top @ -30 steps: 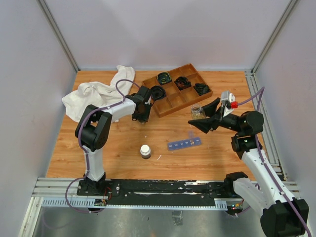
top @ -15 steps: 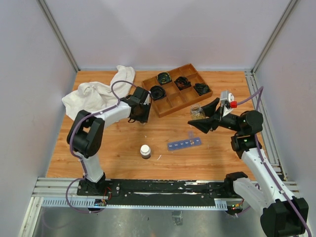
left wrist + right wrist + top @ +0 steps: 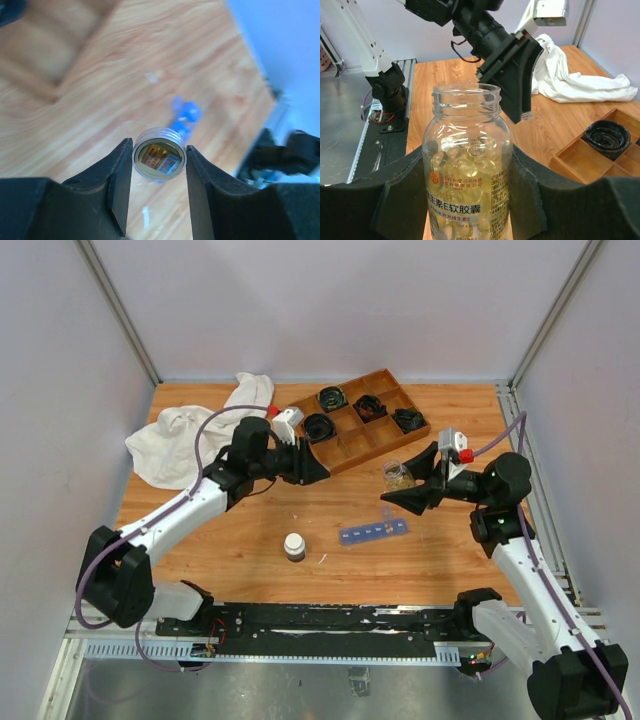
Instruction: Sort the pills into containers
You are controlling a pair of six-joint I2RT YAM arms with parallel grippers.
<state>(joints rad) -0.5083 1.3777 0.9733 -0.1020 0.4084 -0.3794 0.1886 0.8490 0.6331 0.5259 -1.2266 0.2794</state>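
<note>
Nearest the arm bases, a small dark bottle (image 3: 294, 545) with a white cap stands upright on the wooden table (image 3: 230, 540). Just beyond it and to the right lies the blue pill organizer (image 3: 375, 532), flat on the boards and well apart from both claws.

Above and beyond the organizer, the right gripper (image 3: 405, 477) is closed around a clear bottle (image 3: 466, 150), one finger on each side of its body. The bottle is upright, its mouth uncovered, and it is packed with yellowish pills (image 3: 462, 162).

To the left, at about the same depth, the left gripper (image 3: 159, 150) is nearly shut, pinching a small round silver-rimmed thing (image 3: 159, 160) by its edges. The wrist view is blurred, but it looks like a lid. This claw hangs over bare table, just in front of the near corner of the wooden tray (image 3: 345, 445).

Black coiled cables (image 3: 333, 398) sit in the tray's far compartments. A crumpled white cloth (image 3: 190, 435) lies at the far left.
</note>
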